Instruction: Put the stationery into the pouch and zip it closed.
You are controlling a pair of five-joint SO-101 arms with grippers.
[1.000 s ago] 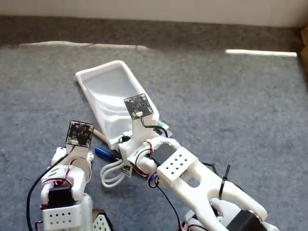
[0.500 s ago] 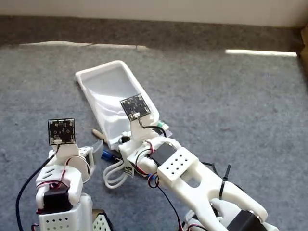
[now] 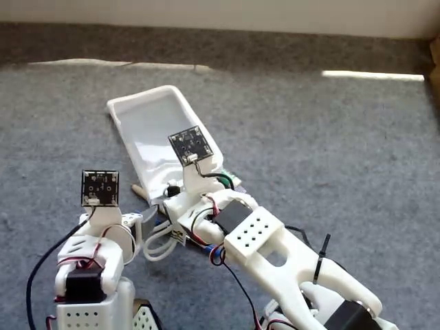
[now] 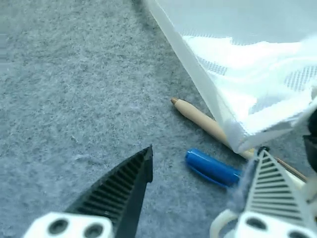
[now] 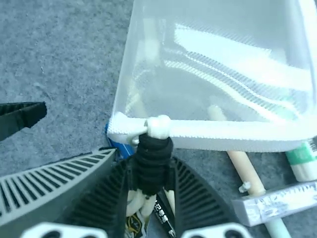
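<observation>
We judge the task barely begun: the blue pen [image 4: 212, 167] and pencil [image 4: 198, 116] lie on the carpet [image 3: 330, 151] just beside the pouch [image 3: 155, 130], which looks unzipped. The right gripper [image 5: 148, 163] is clenched on the black tie of the white cable; the left gripper [image 4: 205, 151] hangs spread above the blue pen.

The left arm [image 3: 89, 275] is upright in the lower left of the high view, with its wrist tipped forward. The left gripper [image 4: 205, 150] is held wide open just above the surface, with nothing caught between the black finger [image 4: 124, 191] and the white finger [image 4: 265, 191]. The right arm [image 3: 275, 254] is stretched from the lower right corner toward the middle of the high view. The right gripper [image 5: 146, 159] is angled down, and its ribbed jaws are squeezed onto a black tie around a white cable.
</observation>
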